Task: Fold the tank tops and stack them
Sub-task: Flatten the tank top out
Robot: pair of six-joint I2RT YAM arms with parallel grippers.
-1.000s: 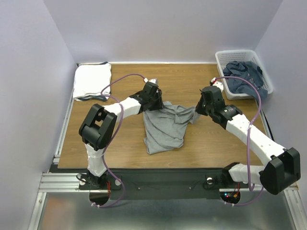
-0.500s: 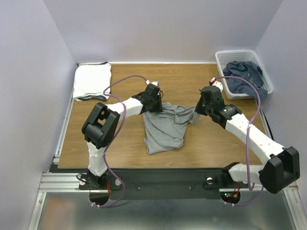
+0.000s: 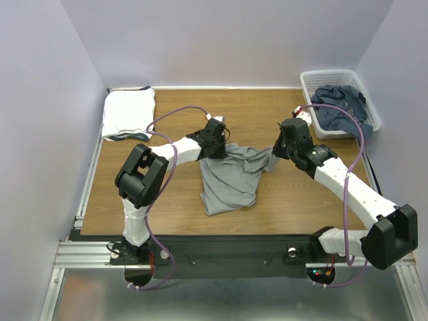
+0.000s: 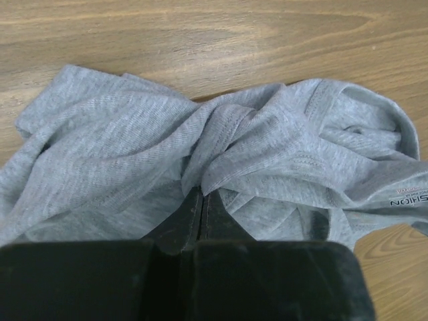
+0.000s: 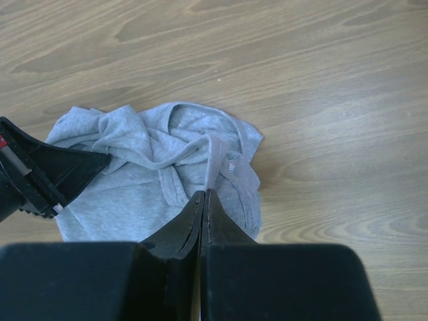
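Note:
A heather grey tank top (image 3: 231,175) lies crumpled on the wooden table (image 3: 180,207), its strap end toward the far side. My left gripper (image 3: 219,148) is shut on a fold at its far left corner, seen in the left wrist view (image 4: 202,192) with grey knit (image 4: 134,154) bunched over the tips. My right gripper (image 3: 275,155) is shut on a narrow strap at the far right corner (image 5: 204,194); the strap (image 5: 215,160) runs up from the tips. A folded white tank top (image 3: 127,112) sits far left. Dusty blue tops (image 3: 341,107) fill the basket.
The white lattice basket (image 3: 314,80) stands at the table's far right corner. Purple walls close in the left, far and right sides. My left gripper's black body (image 5: 40,170) shows at the left of the right wrist view.
My left gripper has moved slightly down and closed on the grey top's corner. The right arm and the garment have barely moved.

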